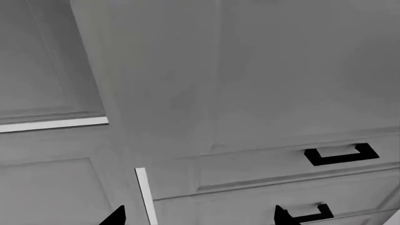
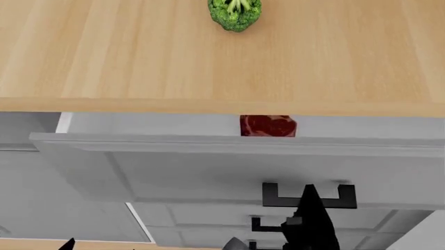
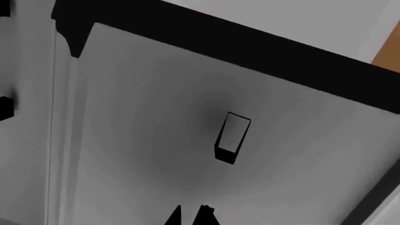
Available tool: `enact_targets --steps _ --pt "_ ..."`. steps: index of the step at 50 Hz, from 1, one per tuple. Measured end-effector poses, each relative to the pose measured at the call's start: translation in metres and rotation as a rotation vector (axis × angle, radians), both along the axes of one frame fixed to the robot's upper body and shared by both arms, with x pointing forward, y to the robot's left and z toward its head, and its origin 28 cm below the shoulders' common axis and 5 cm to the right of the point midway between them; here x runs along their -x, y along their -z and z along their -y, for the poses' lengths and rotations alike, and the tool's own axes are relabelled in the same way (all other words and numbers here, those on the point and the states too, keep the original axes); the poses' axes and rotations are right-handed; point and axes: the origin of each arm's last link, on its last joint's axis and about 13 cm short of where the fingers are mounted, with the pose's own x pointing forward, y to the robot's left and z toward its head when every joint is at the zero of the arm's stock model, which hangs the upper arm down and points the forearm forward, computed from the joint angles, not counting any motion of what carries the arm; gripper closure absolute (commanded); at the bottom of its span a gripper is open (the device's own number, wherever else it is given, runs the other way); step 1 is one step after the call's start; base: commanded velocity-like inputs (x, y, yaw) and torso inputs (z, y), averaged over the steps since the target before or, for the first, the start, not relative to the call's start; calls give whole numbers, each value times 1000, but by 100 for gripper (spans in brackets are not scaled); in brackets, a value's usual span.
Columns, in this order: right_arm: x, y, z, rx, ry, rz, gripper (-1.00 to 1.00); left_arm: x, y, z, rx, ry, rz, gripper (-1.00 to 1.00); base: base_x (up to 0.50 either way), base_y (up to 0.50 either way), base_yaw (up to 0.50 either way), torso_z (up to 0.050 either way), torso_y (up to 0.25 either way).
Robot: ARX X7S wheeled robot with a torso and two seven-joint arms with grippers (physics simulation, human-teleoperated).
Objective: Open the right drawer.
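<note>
The right drawer [image 2: 208, 166] stands pulled out from under the counter, showing a white inside with a red steak [image 2: 268, 126] in it. Its light-grey front carries a black U-shaped handle [image 2: 278, 200]. My right gripper [image 2: 309, 191] points up at the middle of that handle, in front of the drawer face. In the right wrist view the handle [image 3: 250, 42] is a black bar close to the right gripper [image 3: 190, 216], whose jaws are shut with nothing between them. My left gripper [image 1: 200, 218] is open and empty, facing the lower cabinet fronts; only a tip [image 2: 68, 244] shows in the head view.
A wooden countertop [image 2: 139, 62] overhangs the drawer, with a broccoli [image 2: 235, 13] near its far edge. Lower grey drawers with black handles [image 1: 340, 154] [image 1: 306, 213] [image 2: 264, 225] sit under the open one. A cabinet door [image 2: 41, 208] is at the left.
</note>
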Motion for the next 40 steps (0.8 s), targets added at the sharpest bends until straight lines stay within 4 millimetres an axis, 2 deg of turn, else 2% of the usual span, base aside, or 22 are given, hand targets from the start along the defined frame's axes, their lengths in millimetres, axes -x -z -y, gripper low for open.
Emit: enact_targets --steps 40 --pt "0 0 0 7 -2 3 100 0 1 0 1 3 -1 -100 -207 0 0 0 1"
